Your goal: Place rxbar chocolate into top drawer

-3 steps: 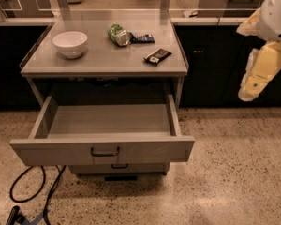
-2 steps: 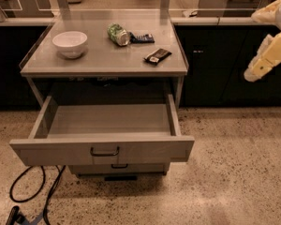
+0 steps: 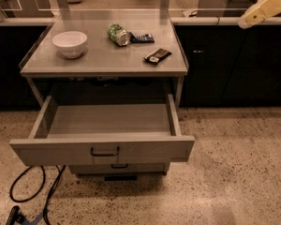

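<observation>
The rxbar chocolate (image 3: 157, 56) is a small black bar with pale markings. It lies flat on the grey table top (image 3: 103, 62), near the right front corner. The top drawer (image 3: 103, 149) is pulled wide open below the table top, and its grey inside is bare. Its dark bar handle (image 3: 104, 151) sits in the middle of the front. My gripper (image 3: 264, 7) shows as a pale yellow shape at the upper right edge, high and well to the right of the bar.
A white bowl (image 3: 70, 43) stands at the table's left. A green crushed can (image 3: 117, 34) and a dark blue flat packet (image 3: 141, 38) lie at the back middle. A lower drawer front (image 3: 118, 168) sits under the open drawer. A black cable (image 3: 35, 196) lies on the speckled floor at lower left.
My gripper has risen from beside the table's right side toward the upper right corner of the view. The bar, the drawer and the other objects have not moved.
</observation>
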{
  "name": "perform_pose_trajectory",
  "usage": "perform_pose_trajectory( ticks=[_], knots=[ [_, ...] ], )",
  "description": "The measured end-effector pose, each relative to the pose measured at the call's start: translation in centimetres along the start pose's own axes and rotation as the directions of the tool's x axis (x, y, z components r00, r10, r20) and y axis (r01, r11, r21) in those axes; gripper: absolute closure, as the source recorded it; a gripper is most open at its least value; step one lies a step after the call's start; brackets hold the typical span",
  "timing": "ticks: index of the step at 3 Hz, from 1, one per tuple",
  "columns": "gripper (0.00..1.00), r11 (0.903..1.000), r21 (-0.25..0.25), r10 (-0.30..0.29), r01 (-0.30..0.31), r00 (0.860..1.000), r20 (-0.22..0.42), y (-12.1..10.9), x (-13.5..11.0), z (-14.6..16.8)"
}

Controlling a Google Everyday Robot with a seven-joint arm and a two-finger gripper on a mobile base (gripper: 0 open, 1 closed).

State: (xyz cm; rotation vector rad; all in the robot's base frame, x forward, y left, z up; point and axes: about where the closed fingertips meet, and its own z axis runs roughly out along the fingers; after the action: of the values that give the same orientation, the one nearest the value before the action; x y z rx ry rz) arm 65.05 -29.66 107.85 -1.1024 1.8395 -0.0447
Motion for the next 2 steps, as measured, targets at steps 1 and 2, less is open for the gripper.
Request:
perform_pose_trajectory(
  ticks=[1,2],
  knots=[
    [0.0,0.9969,0.073,0.041,-0.03,0.986,-0.161,-2.0,-1.0,1.9],
    [0.0,0.9943,0.104,0.05,-0.024,0.965,-0.257,-2.5,-0.9,3.4]
  ],
)
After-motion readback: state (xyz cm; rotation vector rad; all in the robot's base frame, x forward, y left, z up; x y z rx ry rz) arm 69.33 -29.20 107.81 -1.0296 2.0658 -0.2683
